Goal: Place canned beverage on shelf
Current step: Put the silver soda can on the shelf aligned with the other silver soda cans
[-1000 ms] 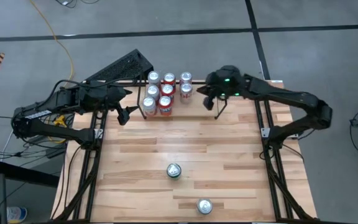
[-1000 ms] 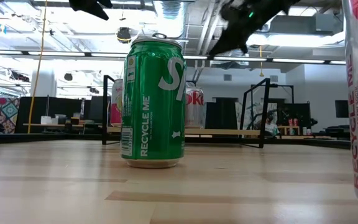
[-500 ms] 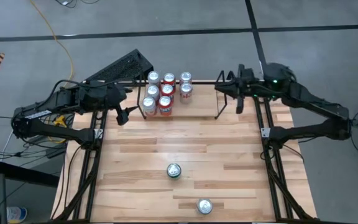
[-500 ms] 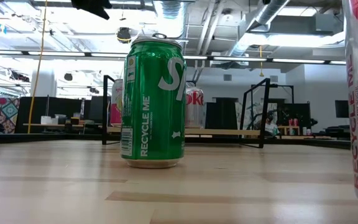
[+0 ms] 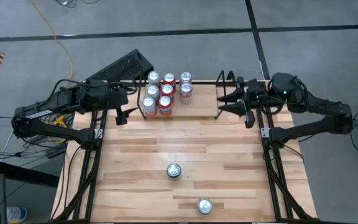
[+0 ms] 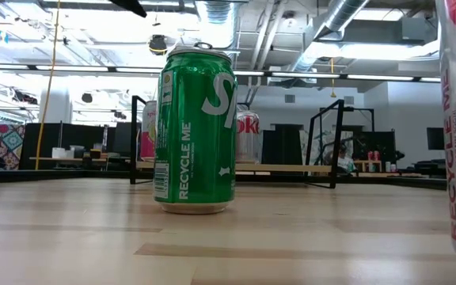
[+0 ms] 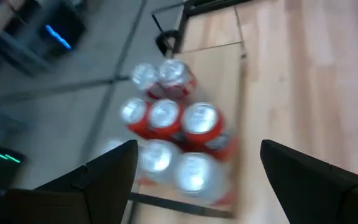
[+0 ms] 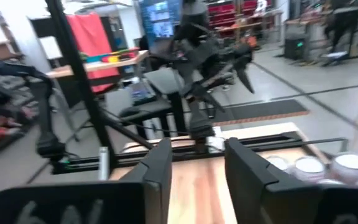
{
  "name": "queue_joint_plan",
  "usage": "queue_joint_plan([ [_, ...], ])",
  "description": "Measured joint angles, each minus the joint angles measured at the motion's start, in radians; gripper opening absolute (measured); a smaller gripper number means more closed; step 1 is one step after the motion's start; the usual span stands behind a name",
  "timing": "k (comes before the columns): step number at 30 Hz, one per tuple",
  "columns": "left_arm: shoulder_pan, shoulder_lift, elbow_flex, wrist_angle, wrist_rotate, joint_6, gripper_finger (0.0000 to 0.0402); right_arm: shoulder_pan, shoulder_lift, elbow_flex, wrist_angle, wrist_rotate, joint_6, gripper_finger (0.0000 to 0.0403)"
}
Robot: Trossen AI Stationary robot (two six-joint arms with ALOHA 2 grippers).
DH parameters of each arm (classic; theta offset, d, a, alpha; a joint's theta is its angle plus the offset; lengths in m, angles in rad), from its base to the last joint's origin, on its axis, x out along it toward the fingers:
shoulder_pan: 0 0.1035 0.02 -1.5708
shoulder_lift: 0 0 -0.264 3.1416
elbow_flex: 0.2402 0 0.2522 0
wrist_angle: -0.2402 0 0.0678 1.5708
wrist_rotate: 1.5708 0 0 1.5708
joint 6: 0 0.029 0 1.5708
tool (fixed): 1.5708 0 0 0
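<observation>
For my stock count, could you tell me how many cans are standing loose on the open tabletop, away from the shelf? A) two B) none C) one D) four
A: in the high view a green can and a second can stand on the near part of the table, apart from the shelf where the others are grouped.

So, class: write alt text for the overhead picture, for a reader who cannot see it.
Eight cans stand clustered at the left end of a wire shelf along the wooden table's far edge. The left gripper, open, and the right gripper flank the shelf, while a green can and a second can wait nearer the front.
</observation>
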Motion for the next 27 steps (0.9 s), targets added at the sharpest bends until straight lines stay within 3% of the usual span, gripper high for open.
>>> queue_joint_plan([
  [9, -0.003, 0.105, -0.001, 0.142, 0.238, -0.310, 0.0324, 0.114, 0.026, 0.000, 0.054, 0.002, 0.069, 0.0149],
  [18, -0.004, 0.306, 0.000, 0.430, 0.267, -0.358, 0.0324, 0.217, 0.045, 0.000, 0.144, 0.002, 0.165, 0.0142],
  [25, -0.025, 0.377, 0.054, 0.658, 0.643, -0.387, 0.0324, 0.301, 0.062, 0.000, 0.156, 0.016, 0.180, 0.0141],
  [27, -0.025, 0.371, 0.079, 0.679, 0.683, -0.390, 0.0324, 0.316, 0.064, 0.000, 0.153, 0.030, 0.180, 0.0141],
])
